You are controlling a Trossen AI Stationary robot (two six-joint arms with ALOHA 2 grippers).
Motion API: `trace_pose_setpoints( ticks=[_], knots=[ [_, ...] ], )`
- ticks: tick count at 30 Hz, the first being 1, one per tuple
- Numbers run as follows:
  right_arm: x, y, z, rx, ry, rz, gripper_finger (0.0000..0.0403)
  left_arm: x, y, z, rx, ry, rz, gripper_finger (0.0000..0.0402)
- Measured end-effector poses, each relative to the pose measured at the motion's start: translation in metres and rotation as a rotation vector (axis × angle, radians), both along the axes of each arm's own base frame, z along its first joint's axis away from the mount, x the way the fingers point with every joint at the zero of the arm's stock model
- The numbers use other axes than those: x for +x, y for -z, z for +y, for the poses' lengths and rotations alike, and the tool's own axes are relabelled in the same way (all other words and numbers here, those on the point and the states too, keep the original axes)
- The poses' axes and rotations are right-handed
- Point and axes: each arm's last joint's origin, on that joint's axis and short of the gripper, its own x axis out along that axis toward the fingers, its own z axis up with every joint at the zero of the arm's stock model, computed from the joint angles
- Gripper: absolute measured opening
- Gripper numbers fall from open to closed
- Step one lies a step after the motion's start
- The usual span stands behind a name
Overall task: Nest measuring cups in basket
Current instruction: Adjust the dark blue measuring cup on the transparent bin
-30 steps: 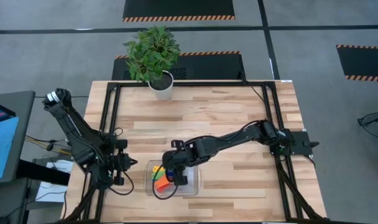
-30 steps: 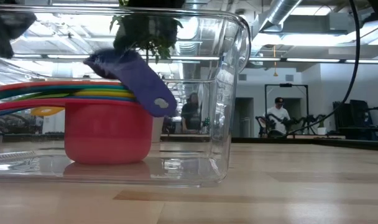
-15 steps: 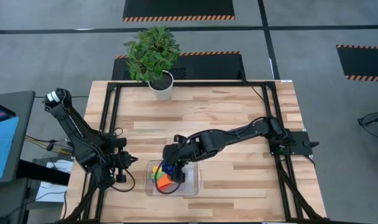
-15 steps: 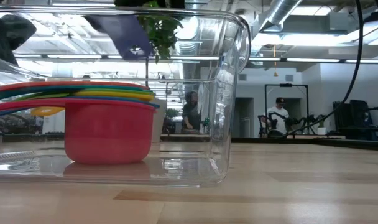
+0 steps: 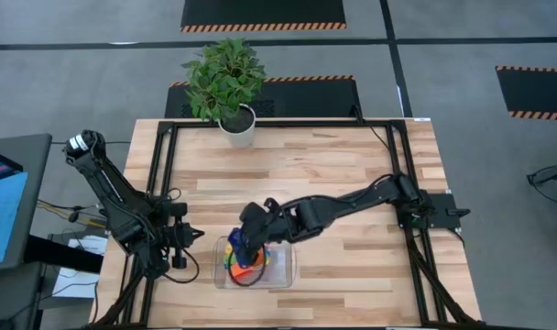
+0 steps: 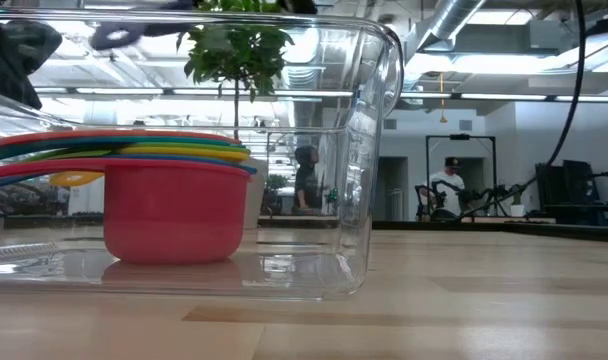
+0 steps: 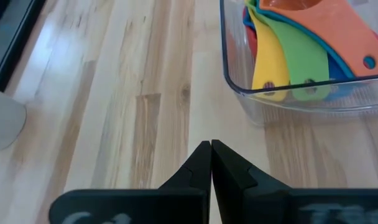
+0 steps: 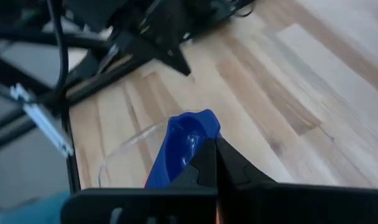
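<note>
The clear basket [image 5: 291, 268] lies near the table's front edge. In it stands a nested stack of measuring cups [image 6: 174, 205], red outermost, with orange, green and yellow handles [image 7: 288, 59] fanned out. My right gripper [image 5: 246, 244] hovers over the basket's left part, shut on a dark blue cup [image 8: 184, 142], which shows blurred above the basket rim [image 6: 114, 35]. My left gripper [image 7: 211, 152] is shut with nothing in it and hangs over bare wood left of the basket. My right gripper pinches the dark blue cup between its two fingers at the edge of the bowl [image 8: 201, 138]. It comes slanting down from the table's right. The cup is lifted clear above the stack and the basket; the fingers hide the exact spot.
A white pot with a green plant [image 5: 237, 126] stands at the table's far edge. Black frame rails [image 5: 164, 183] run along the left, right and far sides. Bare wood lies between the pot and the basket. People show in the room beyond [image 6: 449, 185].
My right gripper has risen and rolled its wrist over the basket, shifting slightly toward the table's left. The dark blue cup's handle, which hung down beside the stack, has swung up above the basket rim. The stack has stayed put.
</note>
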Motion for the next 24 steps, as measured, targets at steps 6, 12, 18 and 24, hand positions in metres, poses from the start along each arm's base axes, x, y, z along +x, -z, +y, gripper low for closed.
trace_pose_setpoints(
  ticks=[6,12,18,24],
  knots=[
    [-0.008,0.002,0.026,0.034,0.176,-0.080,0.0004,0.000,0.001,0.000,0.030,0.052,0.035,0.0000],
    [-0.017,0.016,0.050,0.066,0.318,-0.129,0.0004,0.000,0.001,0.000,0.072,0.096,0.049,0.0000],
    [-0.007,0.046,0.061,0.102,0.419,-0.153,0.0003,-0.001,0.001,-0.001,0.077,0.115,0.063,0.0000],
    [0.000,0.071,0.070,0.097,0.453,-0.160,0.0003,0.000,0.001,-0.001,0.095,0.135,0.066,0.0000]
  ],
)
